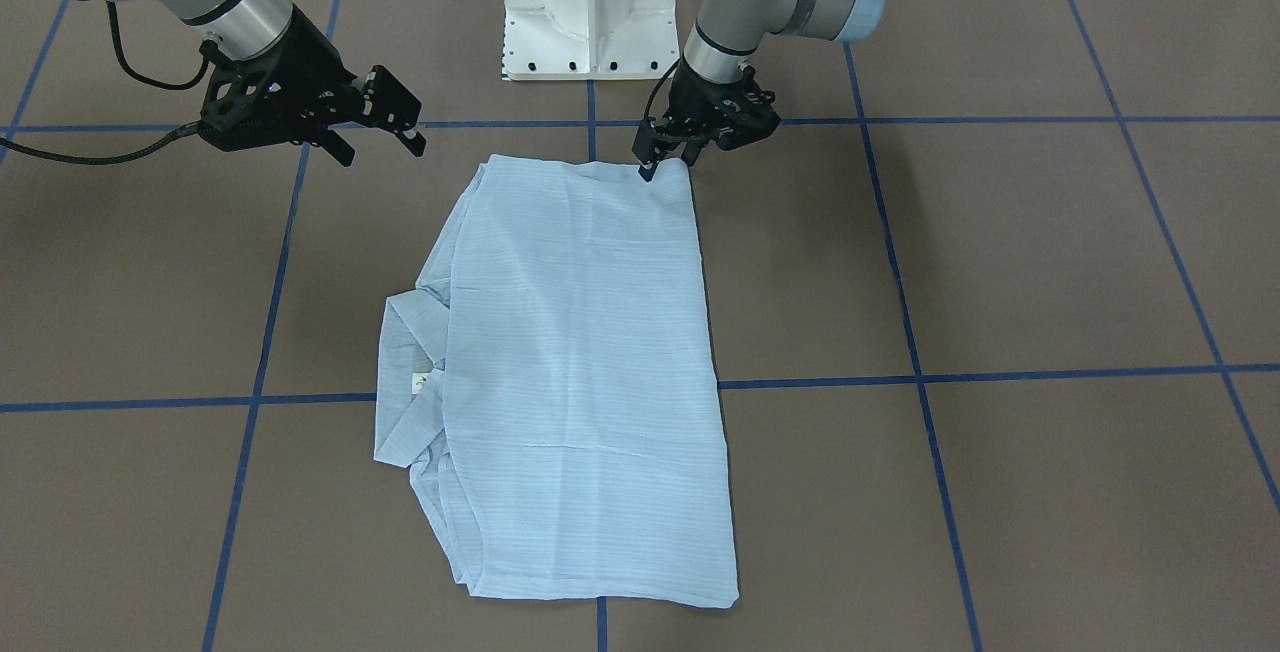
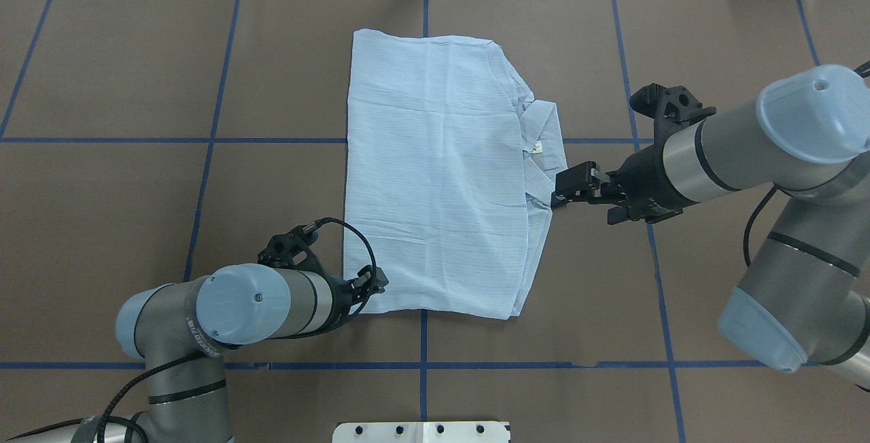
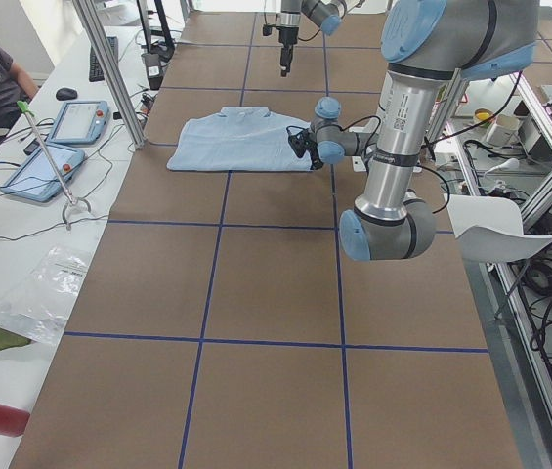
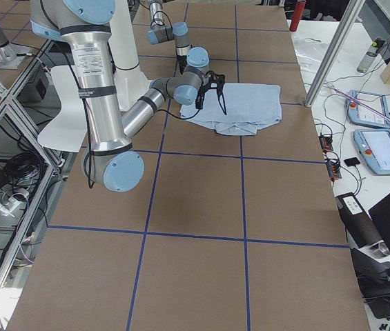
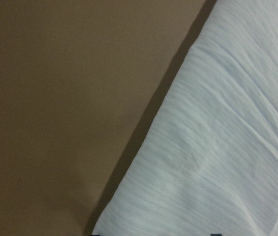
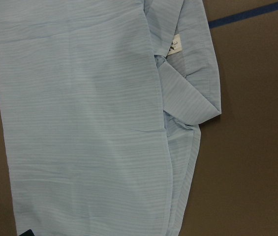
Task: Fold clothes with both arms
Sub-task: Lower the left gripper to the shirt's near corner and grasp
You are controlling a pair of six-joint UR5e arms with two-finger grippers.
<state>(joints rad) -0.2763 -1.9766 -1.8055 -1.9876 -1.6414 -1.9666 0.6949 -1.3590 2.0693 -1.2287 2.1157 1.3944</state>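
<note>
**Fold in progress, hold being taken.** You had the shirt (image 1: 580, 362) lying flat on the counter (image 1: 1000, 252), midway between its left and right ends and nearer the far edge than the robot's edge. It was already gathered into a long rectangle, with the collar (image 1: 405, 372) sticking out on the robot's right side.

The left arm (image 1: 760, 2) pointed down at the shirt's near corner on the hem side. Its jaws stood apart at that corner, tips at the cloth, and nothing was raised off the counter. The right arm (image 1: 230, 2) hung above bare counter near the shirt's near collar-side corner, jaws released and holding nothing.

The step in hand appeared to be taking a hold for the next fold. That move would probably have called on you to close the left jaws on every layer at the corner. You would then have brought the right jaws down to a matching hold, so that both arms lifted together without dragging the stack askew.
</note>
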